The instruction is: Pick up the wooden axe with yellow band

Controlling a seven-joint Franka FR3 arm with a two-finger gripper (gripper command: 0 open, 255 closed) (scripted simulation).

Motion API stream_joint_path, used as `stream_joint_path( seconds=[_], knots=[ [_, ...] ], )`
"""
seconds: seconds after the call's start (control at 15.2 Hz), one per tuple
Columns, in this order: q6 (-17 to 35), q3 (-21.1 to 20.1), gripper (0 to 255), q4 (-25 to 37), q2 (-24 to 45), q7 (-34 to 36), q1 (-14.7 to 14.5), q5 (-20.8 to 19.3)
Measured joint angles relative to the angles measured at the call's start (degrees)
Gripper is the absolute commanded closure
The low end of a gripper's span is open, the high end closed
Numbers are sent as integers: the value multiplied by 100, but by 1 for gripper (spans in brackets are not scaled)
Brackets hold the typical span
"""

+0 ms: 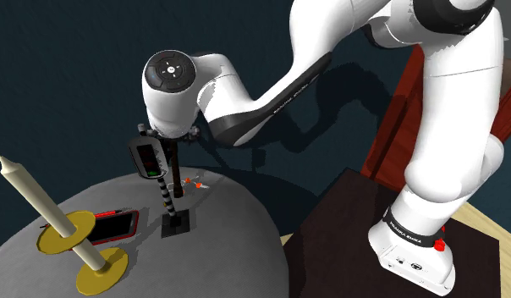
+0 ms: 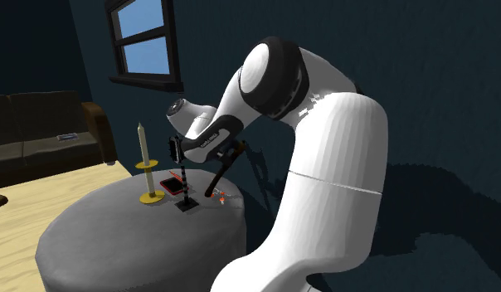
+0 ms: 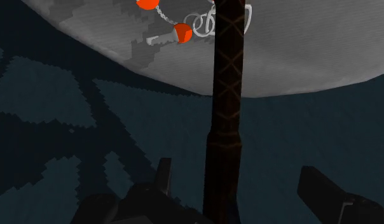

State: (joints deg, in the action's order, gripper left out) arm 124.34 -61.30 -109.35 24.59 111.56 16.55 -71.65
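The axe shows as a long dark brown handle [image 3: 226, 95] with a criss-cross pattern. It runs straight out between my fingers towards the edge of the round grey table [image 3: 311, 63]. My gripper [image 3: 237, 170] is open, and neither finger [image 3: 162, 178] touches the handle. In the second exterior view the handle [image 2: 220, 176] leans steeply, its lower end by the small orange bits, with the gripper [image 2: 226, 158] around its upper part. From the shoulder view the handle [image 1: 177, 173] hangs below the gripper [image 1: 172, 152]. The axe head and any yellow band are hidden.
A black-and-white banded pole [image 1: 167, 193] on a black square base stands right beside the handle. Small orange-and-white bits [image 1: 195, 182] lie at the handle's lower end. A red-framed device [image 1: 114, 224] and a candle [image 1: 30, 195] in a yellow holder sit further towards the shoulder view's left. A sofa [image 2: 41, 133] stands far off.
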Motion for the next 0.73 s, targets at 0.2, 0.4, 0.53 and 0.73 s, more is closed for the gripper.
stream_joint_path(
  seconds=[0.2, 0.4, 0.53, 0.73],
  knots=[
    [35, 121, 0, -31, 124, 189, -108, -203],
    [49, 189, 255, -57, 204, 276, -166, -308],
    [51, 196, 255, -59, 211, 284, -171, -319],
    [52, 197, 255, -59, 213, 286, -174, -324]
  ],
)
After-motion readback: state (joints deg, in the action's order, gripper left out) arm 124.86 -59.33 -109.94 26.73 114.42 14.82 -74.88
